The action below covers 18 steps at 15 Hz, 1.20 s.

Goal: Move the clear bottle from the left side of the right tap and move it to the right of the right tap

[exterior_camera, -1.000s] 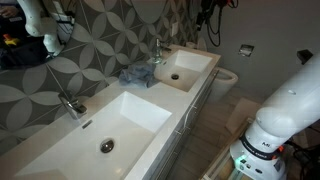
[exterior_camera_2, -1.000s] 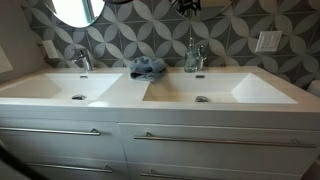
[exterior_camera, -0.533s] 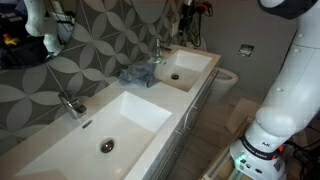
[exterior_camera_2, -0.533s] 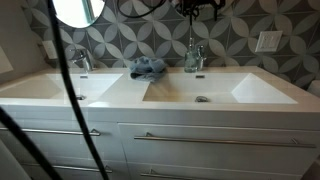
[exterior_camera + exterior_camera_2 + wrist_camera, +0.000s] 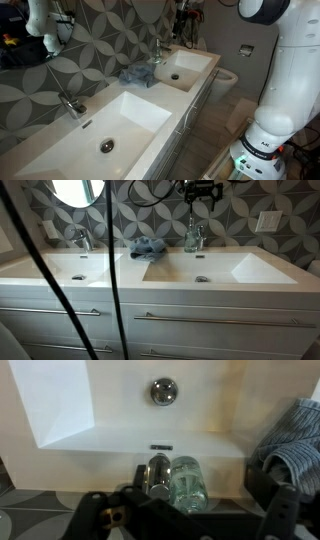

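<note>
Above the right-hand basin [image 5: 262,268] the gripper [image 5: 200,192] hangs near the patterned wall, well clear of the counter; in the wrist view its two dark fingers [image 5: 97,512] stand wide apart with nothing between them, and they touch neither bottle nor tap. Down on the back ledge of that basin the clear bottle [image 5: 189,232] stands upright just beside the right tap [image 5: 199,242]; from the front it sits on the tap's left, so close that the two seem to touch, though I cannot tell whether they do. Seen from the wrist, the clear bottle [image 5: 187,480] and the chrome right tap [image 5: 157,474] lie side by side under the camera, roughly midway between the fingers; the drain [image 5: 164,391] shows beyond them in the white bowl.

To the left of the bottle a crumpled blue cloth [image 5: 148,248] lies on the counter between the two basins; it shows again at the edge of the wrist view [image 5: 295,445] and in an exterior view [image 5: 137,75]. Further along stands the left tap [image 5: 82,240], with a round mirror [image 5: 78,190] on the wall above it; a wall socket [image 5: 267,221] sits to the far right. Dark cables [image 5: 115,290] cross the foreground; the white arm [image 5: 285,70] rises from its base beside a toilet [image 5: 225,82].
</note>
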Available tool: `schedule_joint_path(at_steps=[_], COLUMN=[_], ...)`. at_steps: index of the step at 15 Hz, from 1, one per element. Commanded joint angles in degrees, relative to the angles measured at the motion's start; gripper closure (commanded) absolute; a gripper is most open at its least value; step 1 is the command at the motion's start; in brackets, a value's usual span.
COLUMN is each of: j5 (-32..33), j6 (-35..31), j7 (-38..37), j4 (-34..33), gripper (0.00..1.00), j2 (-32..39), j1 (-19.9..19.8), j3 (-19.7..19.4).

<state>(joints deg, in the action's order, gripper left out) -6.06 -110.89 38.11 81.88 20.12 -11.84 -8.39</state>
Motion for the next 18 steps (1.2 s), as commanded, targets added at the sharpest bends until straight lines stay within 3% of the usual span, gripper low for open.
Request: schedule_joint_path(at_steps=[1,13,18], j5=[0.5,-1.5,-3.1], j6=[0.3,-1.8,4.0], j7=[-0.3,0.3,-6.9], j4=[-0.5,-12.3,-17.5], gripper=[0.00,0.00,0.00], j2=[0.0,10.8,13.0], j1=[-1.3,-3.5,-3.0], j3=[1.5,5.0,6.7])
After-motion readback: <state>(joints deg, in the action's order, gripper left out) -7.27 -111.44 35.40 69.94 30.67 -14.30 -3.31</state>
